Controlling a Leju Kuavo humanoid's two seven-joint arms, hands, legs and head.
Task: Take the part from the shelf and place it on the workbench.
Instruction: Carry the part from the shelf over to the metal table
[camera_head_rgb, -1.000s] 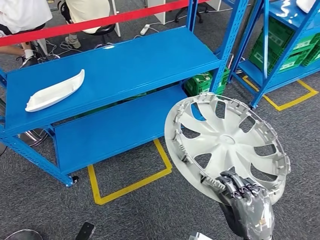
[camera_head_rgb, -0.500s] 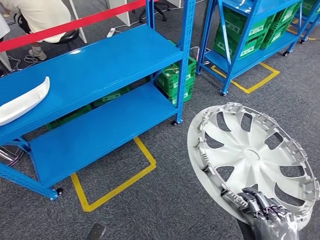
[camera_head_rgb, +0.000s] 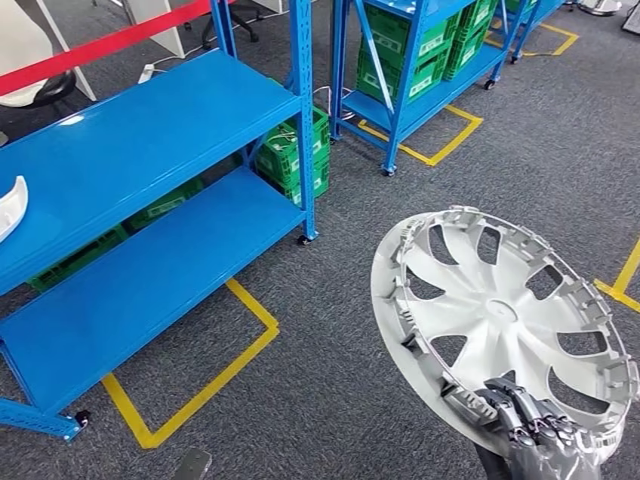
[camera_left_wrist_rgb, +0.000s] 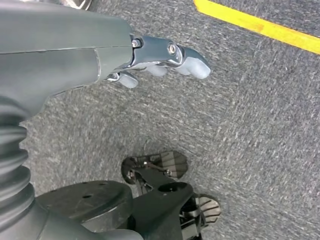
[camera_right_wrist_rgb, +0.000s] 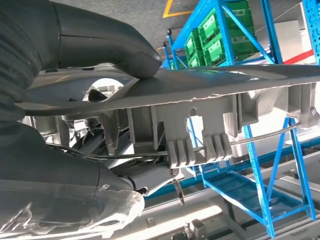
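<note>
Right hand (camera_head_rgb: 540, 440) grips the silver hubcap (camera_head_rgb: 498, 310) by its near rim; fingers (camera_head_rgb: 521, 415) curl over the ribbed inner edge, thumb on the far face (right wrist view). Hubcap is carried in the air above grey carpet, tilted, inner side toward the camera, extending up and away from the hand. Left hand (camera_left_wrist_rgb: 151, 57) hangs over the carpet, fingers apart, holding nothing. Blue shelf (camera_head_rgb: 143, 140) stands well to the left of the right hand; green crates (camera_head_rgb: 290, 160) sit beyond its post. Yellow floor tape (camera_head_rgb: 204, 385) lies before the shelf.
</note>
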